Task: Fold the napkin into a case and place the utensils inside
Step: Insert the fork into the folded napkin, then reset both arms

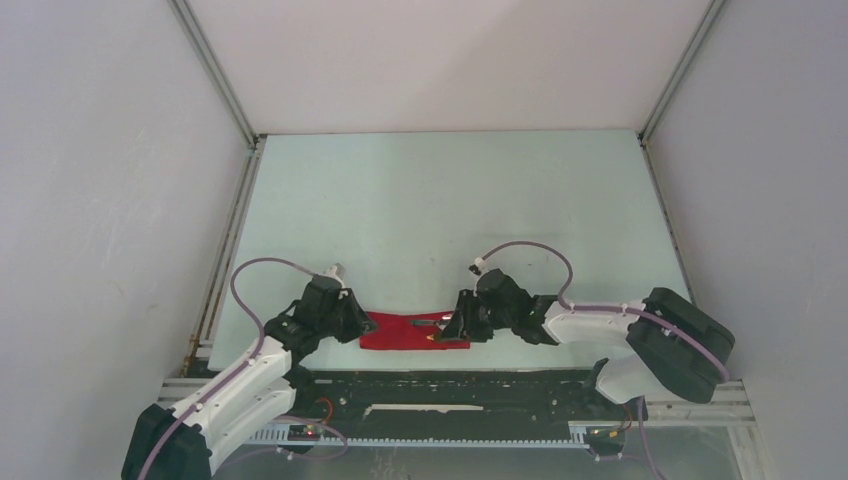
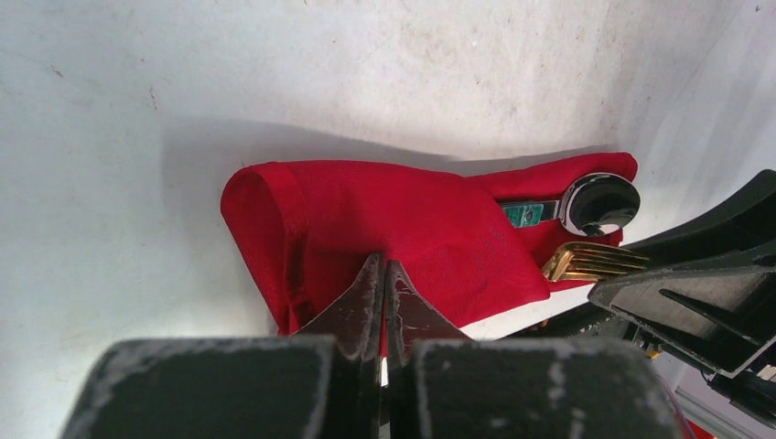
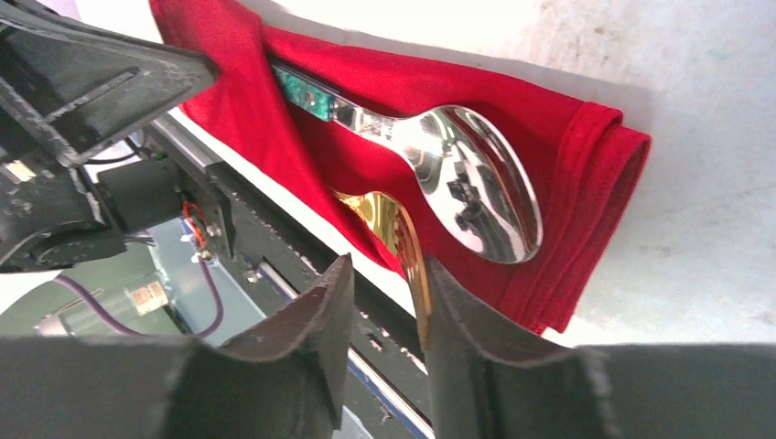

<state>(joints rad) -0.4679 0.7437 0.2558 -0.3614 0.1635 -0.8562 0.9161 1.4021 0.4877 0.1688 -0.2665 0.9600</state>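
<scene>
Right gripper (image 3: 389, 267), jaws apart around slim gold fork (image 3: 393, 224), should retreat straight back, not dragging it from folded red cloth case (image 3: 567, 155) which the closed left gripper (image 2: 382, 272) pinches.

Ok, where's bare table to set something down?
Bare table runs from the case back to the far wall, across its full width. Crowded: the near edge, where left gripper and right gripper flank the case with spoon and fork.

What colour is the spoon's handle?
Teal green; the spoon handle shows best in the right wrist view.
</scene>
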